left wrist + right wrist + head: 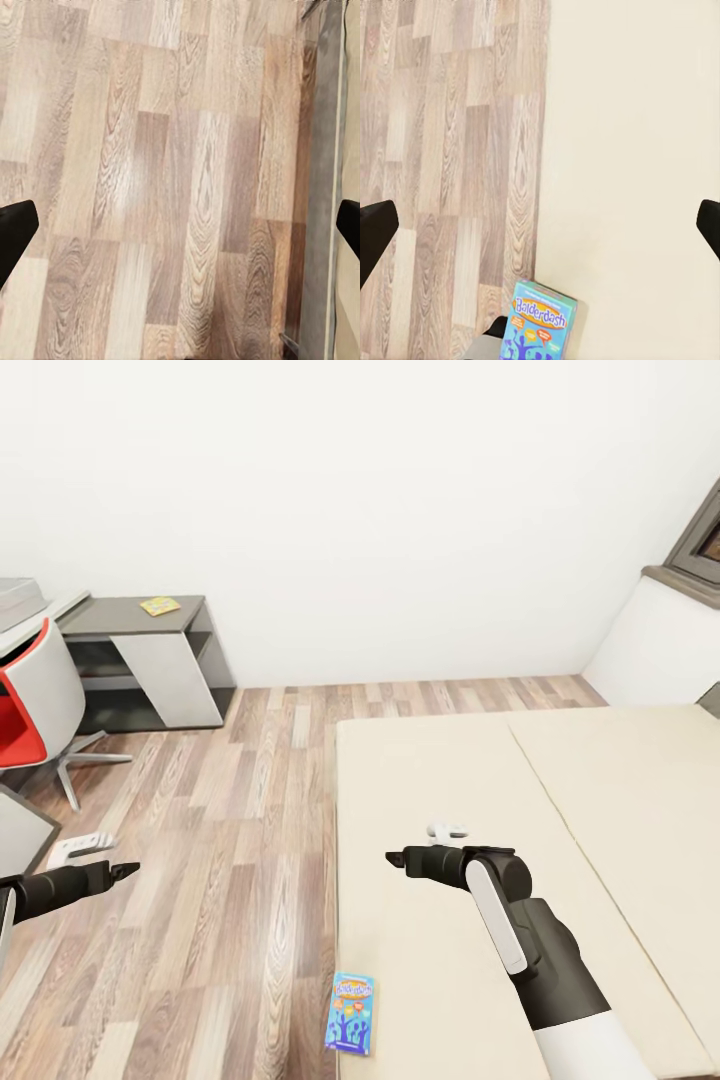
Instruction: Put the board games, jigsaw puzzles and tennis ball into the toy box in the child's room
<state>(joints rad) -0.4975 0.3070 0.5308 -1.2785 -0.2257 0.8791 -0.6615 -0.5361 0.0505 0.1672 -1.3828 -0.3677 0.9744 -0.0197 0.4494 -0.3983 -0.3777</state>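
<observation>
- Nearest the head camera, at the lower right of the frame, the right arm reaches out over the bed, its right gripper pointing toward the frame's left above the beige mattress.
- Low in the frame, just left of that arm, a light blue board game with white-and-purple lettering on an orange oval lies flat on the mattress at its very edge, beside the wood-plank floor.
- Seen from the right wrist, the same board game shows its lettering clearly enough to read "Balderdash"; that gripper's two dark fingertips stand wide apart with nothing between them.
- At the head view's lower left, the left gripper hangs over the floor, well apart from the bed.
- Its wrist camera looks straight down on the planks and the bed's grey base; the fingertips are likewise spread and empty.
- The small white thing just behind the right wrist, partly hidden, is part of the robot's own arm.
- Upper left in the head view stand a dark grey-topped side cabinet carrying a small yellow flat item, perhaps a booklet, and a red-and-white swivel chair.
- White walls close the room, with a grey window frame at the right edge.
</observation>
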